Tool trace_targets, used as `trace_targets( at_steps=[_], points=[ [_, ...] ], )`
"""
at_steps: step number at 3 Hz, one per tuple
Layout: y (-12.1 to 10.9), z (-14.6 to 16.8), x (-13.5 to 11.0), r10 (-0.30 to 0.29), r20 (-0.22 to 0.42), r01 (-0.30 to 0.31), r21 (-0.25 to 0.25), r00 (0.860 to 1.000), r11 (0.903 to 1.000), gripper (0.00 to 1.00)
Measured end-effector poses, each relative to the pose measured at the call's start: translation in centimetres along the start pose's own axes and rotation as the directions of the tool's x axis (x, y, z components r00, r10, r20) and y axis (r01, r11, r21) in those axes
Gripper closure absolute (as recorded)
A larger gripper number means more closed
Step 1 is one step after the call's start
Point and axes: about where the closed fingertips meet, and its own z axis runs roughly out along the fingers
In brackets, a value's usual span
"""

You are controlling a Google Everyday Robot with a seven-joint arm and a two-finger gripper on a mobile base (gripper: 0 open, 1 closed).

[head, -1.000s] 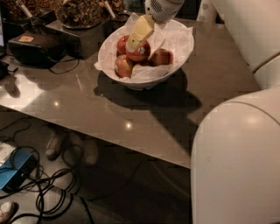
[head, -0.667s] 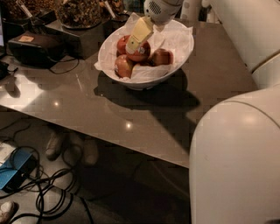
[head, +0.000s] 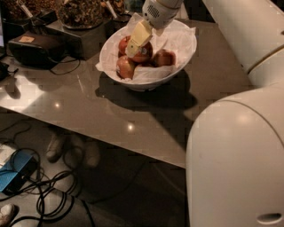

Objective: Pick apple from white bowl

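Observation:
The white bowl, lined with crumpled white paper, stands on the grey table at the back. The deep-red apple with a small pale sticker lies on top of the pile in its middle. Smaller red-yellow apples lie around it, at the front left, the right and the back left. My gripper reaches down from the top of the view into the bowl, its pale yellow tip lying against the upper left of the deep-red apple.
A black box and dark containers of snacks stand on the table left of the bowl. Cables and a blue device lie on the floor below. My white body fills the right side.
The gripper has moved slightly left and down in the bowl, staying at the deep-red apple. The bowl and the other apples have not moved.

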Motion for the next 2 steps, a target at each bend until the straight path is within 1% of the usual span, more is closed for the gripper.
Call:
trace_targets(
  at_steps=[2],
  points=[
    [0.26,1.61,0.51,0.011,-0.028,-0.012,-0.029,1.0,0.9995,0.19]
  ],
)
